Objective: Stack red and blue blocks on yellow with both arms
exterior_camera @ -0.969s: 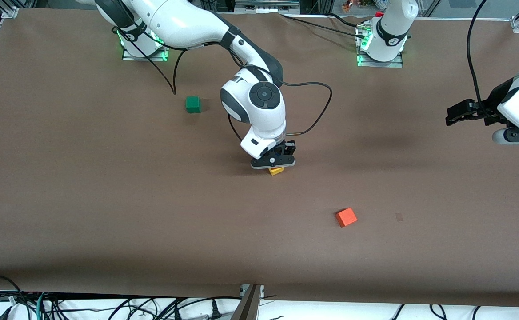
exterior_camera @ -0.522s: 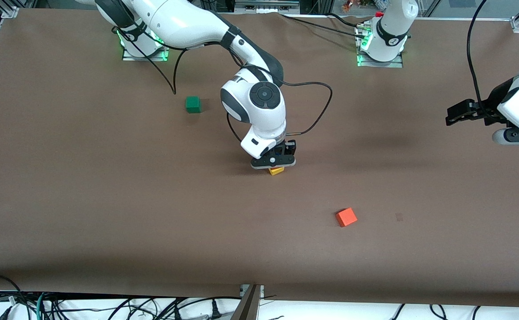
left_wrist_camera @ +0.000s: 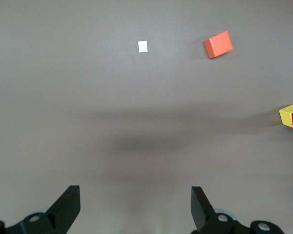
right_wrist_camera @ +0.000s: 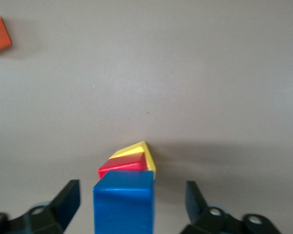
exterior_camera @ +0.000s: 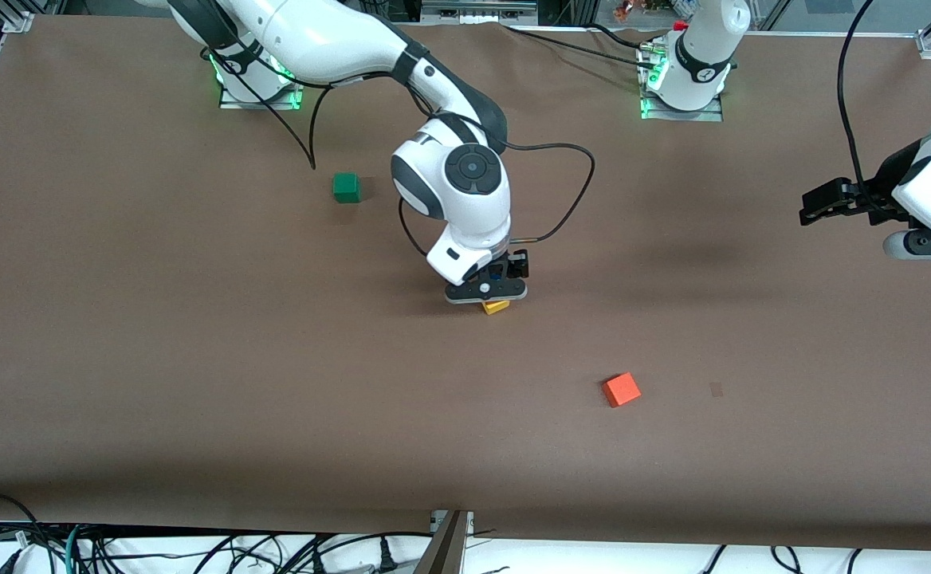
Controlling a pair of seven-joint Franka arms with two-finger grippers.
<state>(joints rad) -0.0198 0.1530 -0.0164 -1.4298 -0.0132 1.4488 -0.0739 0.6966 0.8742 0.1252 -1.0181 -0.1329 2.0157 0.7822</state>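
Observation:
The yellow cube sits near the table's middle. In the right wrist view the deep red cube lies on the yellow cube, and the royal blue cube is on top of the red one. My right gripper is directly over this stack. It is open, with a finger on each side of the blue cube and a gap on both sides. My left gripper waits open and empty over the left arm's end of the table. The stack's edge shows in its view.
An orange-red cube lies nearer to the front camera than the stack, toward the left arm's end. A green cube lies farther from the camera, toward the right arm's end. A small pale patch marks the table beside the orange-red cube.
My right arm's wrist and gripper have shifted slightly upward over the stack. The cubes and the left arm have not moved.

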